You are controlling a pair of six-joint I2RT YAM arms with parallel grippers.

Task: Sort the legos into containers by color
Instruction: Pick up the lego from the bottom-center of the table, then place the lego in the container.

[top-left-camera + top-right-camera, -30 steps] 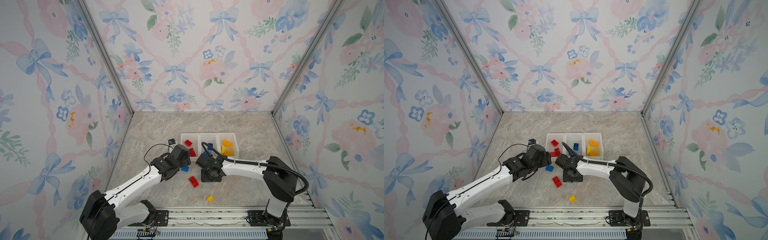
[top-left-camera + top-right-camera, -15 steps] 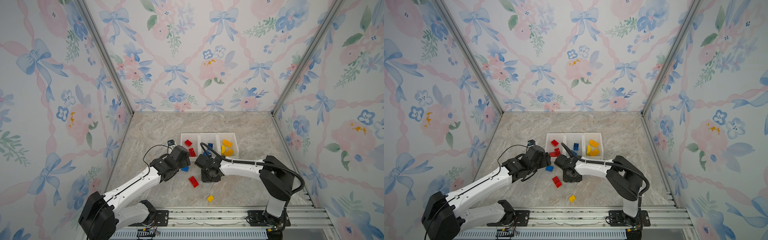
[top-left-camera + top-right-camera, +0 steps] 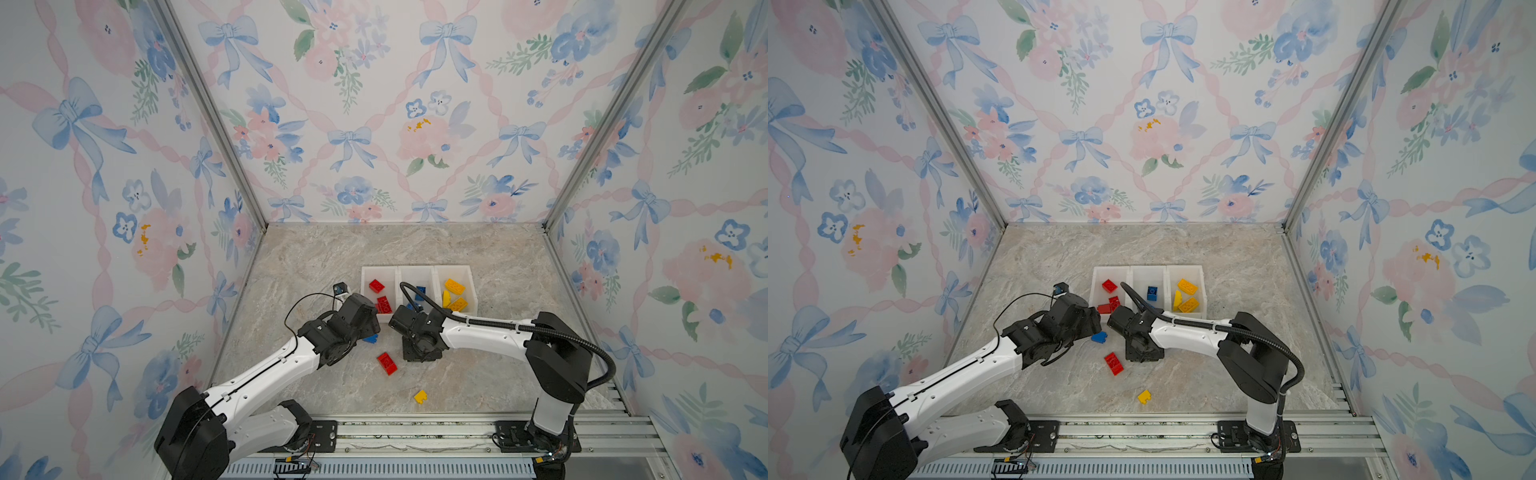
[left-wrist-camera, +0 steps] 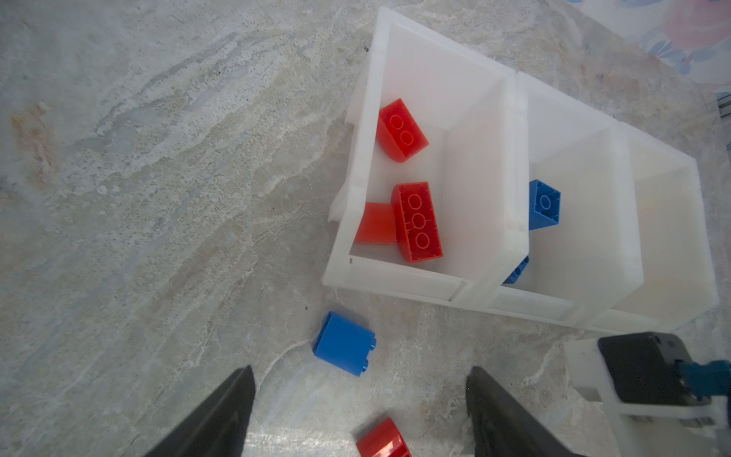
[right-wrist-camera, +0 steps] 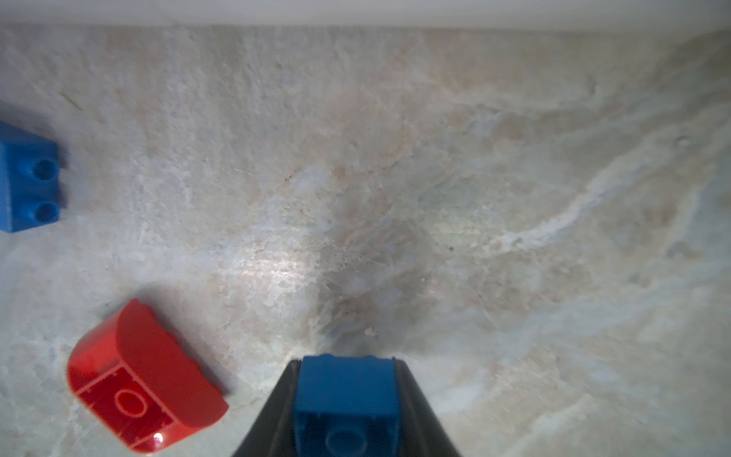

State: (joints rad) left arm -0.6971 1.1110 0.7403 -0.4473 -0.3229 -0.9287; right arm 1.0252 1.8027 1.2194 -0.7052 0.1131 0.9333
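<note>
A beige marble-patterned tabletop (image 3: 332, 257) forms the floor of the scene. Taking the back wall as 12 o'clock in both top views, the left white-and-black robot arm (image 3: 266, 370) reaches in from 7 o'clock and the right white-and-black robot arm (image 3: 490, 334) from 4 o'clock. Their wrists nearly meet at the centre.

Just at 12 o'clock of the wrists stand three white translucent plastic bins (image 3: 417, 268), joined side by side. The 9 o'clock bin holds three red studded bricks (image 4: 417, 221). The middle bin holds blue studded bricks (image 3: 1152, 293), and the 3 o'clock bin holds three yellow studded bricks (image 3: 455, 286).

The left gripper (image 4: 360, 370) hangs with its black jaws spread wide and nothing between them. A loose blue square brick (image 4: 344, 342) lies on its side on the table just ahead of the gap, touching neither finger. It is at 6 o'clock of the red bricks' bin.

The right gripper (image 5: 346, 362) is clamped on a second blue brick (image 5: 344, 399), whose hollow underside faces the wrist camera. Whether that brick touches the table I cannot tell.

A loose red brick (image 3: 386, 363) with one rounded side lies at 5 o'clock of the loose blue one, apart from it, its hollow underside showing. A small yellow brick (image 3: 420, 397) lies alone toward 6 o'clock, near the table's front edge.
</note>
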